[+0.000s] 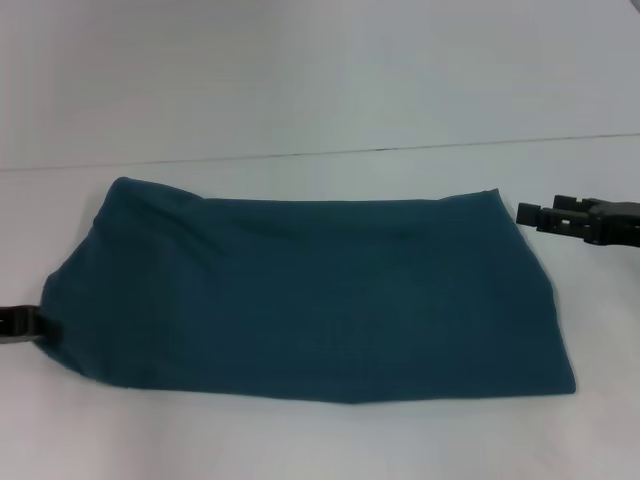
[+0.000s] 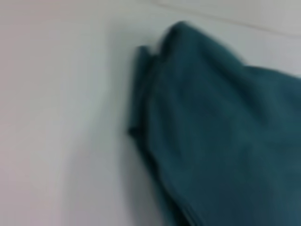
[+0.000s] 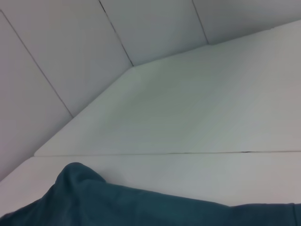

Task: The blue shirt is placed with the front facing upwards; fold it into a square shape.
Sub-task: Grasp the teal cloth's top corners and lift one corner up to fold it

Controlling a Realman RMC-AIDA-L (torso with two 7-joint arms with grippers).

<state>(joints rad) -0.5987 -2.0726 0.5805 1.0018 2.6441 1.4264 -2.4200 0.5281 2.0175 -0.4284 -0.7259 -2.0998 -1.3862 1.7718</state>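
The left claw (image 1: 40, 325) sits low at the robot's left edge of the head view, its dark tip meeting the left end of the blue shirt (image 1: 310, 290). It appears to touch or pinch the cloth there, though so little of it shows that whether it is open or closed cannot be told. The left wrist view looks closely at that same end of the blue shirt (image 2: 221, 136), where several stacked layers of fabric edge lie bunched on the white counter (image 2: 56, 117).

The right claw (image 1: 545, 215) hangs on the robot's right, just beside the shirt's far right corner but apart from it, holding nothing. Its prongs are parted wide.

Between the two claws, the shirt lies flat on the counter (image 1: 320, 440) as a wide, folded band, plain teal side up, with no lettering showing. The right wrist view catches a rumpled edge of the shirt (image 3: 117, 207) against the pale counter (image 3: 197, 117).
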